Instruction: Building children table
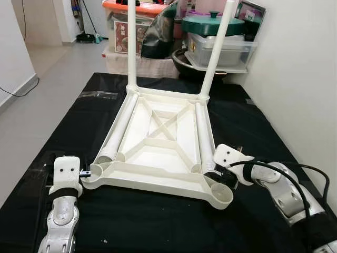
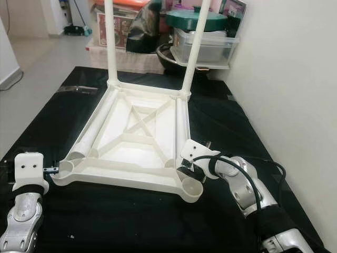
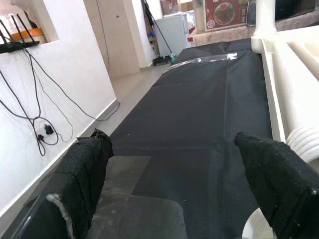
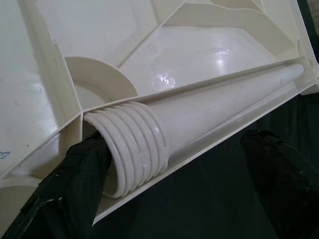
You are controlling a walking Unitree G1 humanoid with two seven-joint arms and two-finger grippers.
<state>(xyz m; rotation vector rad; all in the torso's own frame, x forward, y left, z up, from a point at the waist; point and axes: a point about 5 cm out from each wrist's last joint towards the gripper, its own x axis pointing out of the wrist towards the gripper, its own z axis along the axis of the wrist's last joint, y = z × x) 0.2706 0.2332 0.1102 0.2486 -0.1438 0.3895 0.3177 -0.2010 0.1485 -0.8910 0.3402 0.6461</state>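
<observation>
Risk of the loose leg (image 4: 209,107) rolling out of its channel if nudged sideways. Upside-down table top (image 1: 158,147) on the black mat (image 1: 68,121), two legs screwed in at the far corners. Right gripper (image 4: 174,199) wide open, one finger (image 4: 75,174) touching the leg's threaded end, holding nothing. Left gripper (image 3: 179,189) open, empty, at the near-left corner.

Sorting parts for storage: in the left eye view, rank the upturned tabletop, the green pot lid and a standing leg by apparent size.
1. Tabletop
2. Standing leg
3. Green pot lid, though it sits farther back, so unsure.

Even bright indoor light, soft shadows; glare on tabletop (image 4: 164,79) underside; near fingers blurred in wrist views.
</observation>
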